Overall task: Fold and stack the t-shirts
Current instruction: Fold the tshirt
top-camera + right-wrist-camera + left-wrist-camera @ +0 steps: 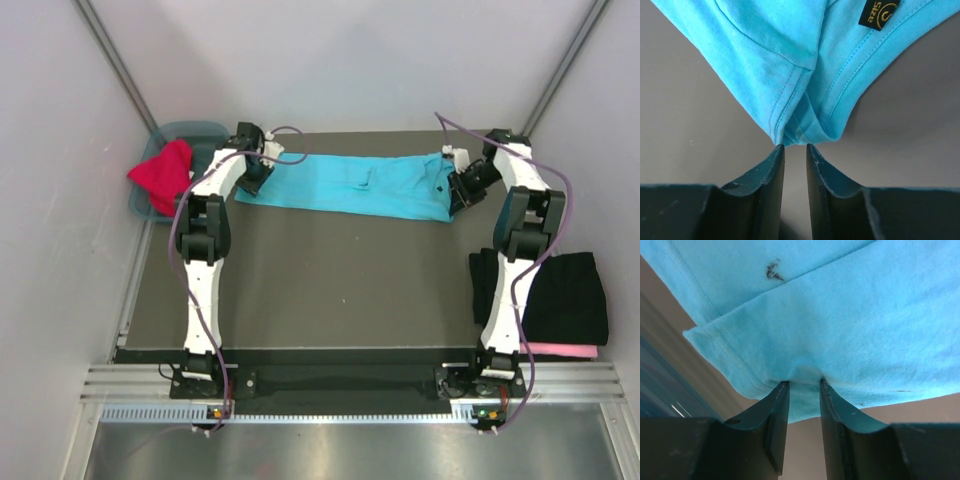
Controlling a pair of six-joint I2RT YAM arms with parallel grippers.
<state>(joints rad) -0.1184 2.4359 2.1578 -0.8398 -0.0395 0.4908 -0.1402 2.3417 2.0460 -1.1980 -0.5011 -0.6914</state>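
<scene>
Going left to right: the red t-shirt point(163, 178) is sitting heaped in the teal tub point(195, 126) off the table's far-left corner, waiting its turn.

Next over, the left gripper point(804, 384) is slightly open at the left end of the turquoise t-shirt point(350, 187). In the wrist view the hem is right at the fingertips but not filling the gap, so that side doesn't look properly held. The shirt itself is lying as a long narrow strip across the far side of the table point(330, 290), apparently folded lengthwise already. My guess is the step in hand is the crosswise fold.

The right gripper point(795, 146) is also one I'd be watching. Its jaws are standing just slightly apart, and the folded corner near the size label point(878, 12) is ending right at the tips. I honestly can't tell whether it's pinching anything or only touching the cloth.

If I were running this, I'd be pushing that right side in for a deeper bite that catches every layer before lifting. A tip-only pinch on soft cotton is probably going to slip, or peel off just the top layer. After that it's about raising both ends evenly and keeping the strip lightly taut so the lengthwise fold isn't falling open. Then one end is laid over the other with the hems lined up.

Far right, the black t-shirt point(570, 295) is sitting folded on top of the pink t-shirt point(565, 351), which looks like the stack to aim for.
</scene>
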